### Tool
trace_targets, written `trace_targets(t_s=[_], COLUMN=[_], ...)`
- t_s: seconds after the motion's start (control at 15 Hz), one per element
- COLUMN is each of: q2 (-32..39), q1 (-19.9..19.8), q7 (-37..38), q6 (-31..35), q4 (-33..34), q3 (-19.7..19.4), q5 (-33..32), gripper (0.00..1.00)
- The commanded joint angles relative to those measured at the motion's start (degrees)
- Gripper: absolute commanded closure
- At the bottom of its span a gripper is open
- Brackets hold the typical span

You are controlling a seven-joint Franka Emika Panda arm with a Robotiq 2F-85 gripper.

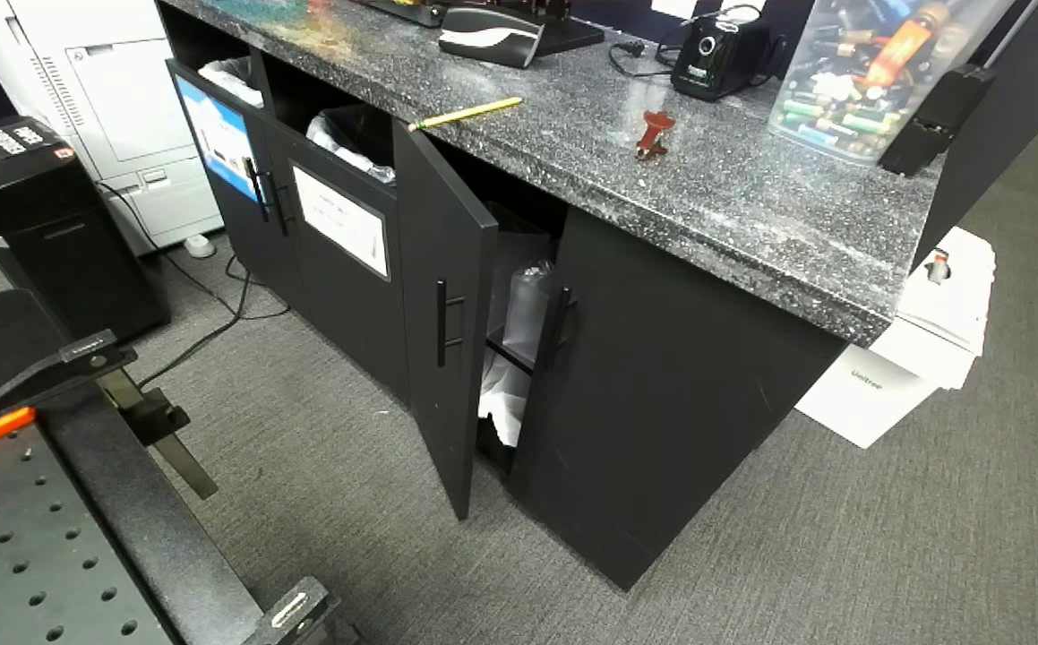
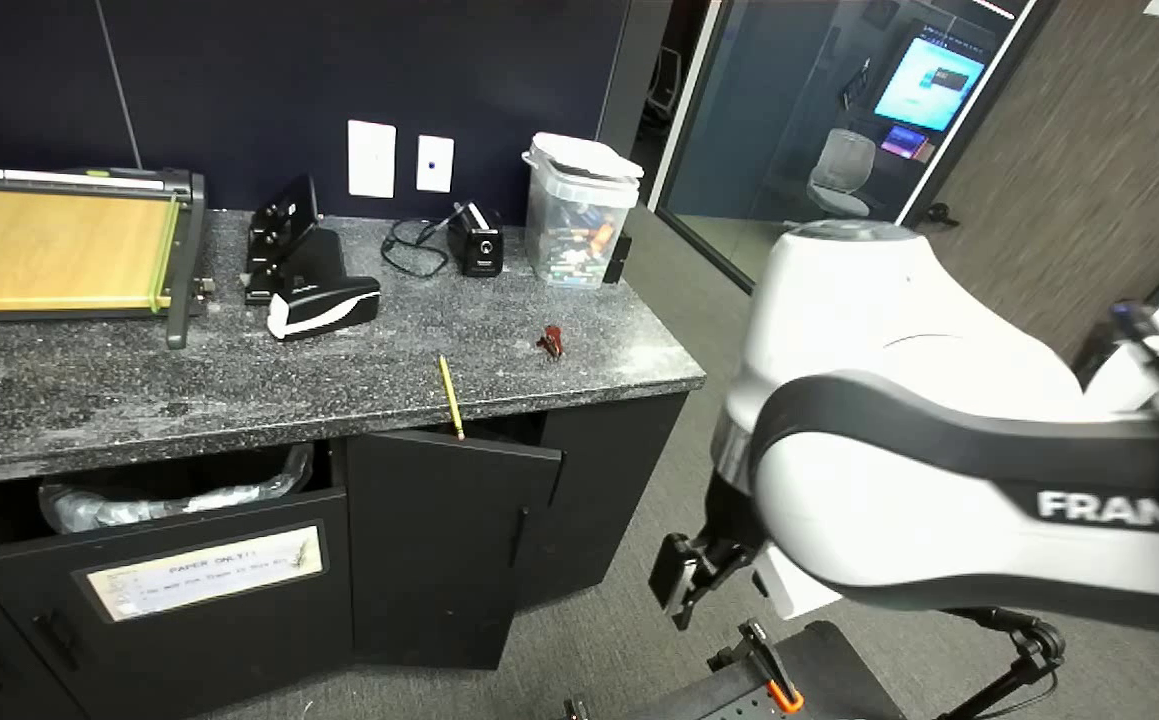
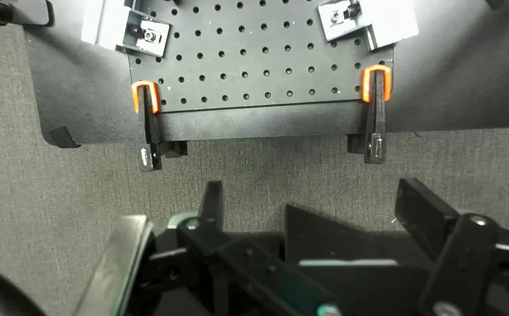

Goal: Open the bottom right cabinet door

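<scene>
Though a cabinet door (image 2: 434, 550) stands ajar beside the white-labelled front (image 2: 204, 628), the bottom right one is still shut, so the spread, empty gripper (image 3: 309, 193) should probably reach for the shut door's handle and pull it open.

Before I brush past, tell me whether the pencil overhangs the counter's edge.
Yes, the pencil has its eraser end past the front edge of the counter.

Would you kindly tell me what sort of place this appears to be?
Most likely an office copy or supply area: a paper cutter and a stapler sit on the counter, and a sign below it reads "PAPER ONLY".
</scene>
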Motion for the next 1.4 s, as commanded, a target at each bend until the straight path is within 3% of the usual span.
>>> trace_targets(t_s=[0.0, 0.27, 0.53, 0.93, 1.33], q2=[14.96, 28.49, 41.36, 62.14, 77.58], q1=[-1.84, -3.58, -3.66, -3.11, -3.8], q7=[4.41, 2.09, -5.51, -8.7, -9.7], q6=[5.66, 10.73, 9.94, 13.59, 26.98], q4=[7.51, 17.42, 31.47, 51.42, 58.68], q3=[-0.01, -5.2, -9.76, -13.61, -15.43], q5=[-5.13, -10.05, -8.79, -9.34, -7.97], gripper=[0.0, 0.0, 0.0, 0.0, 0.0])
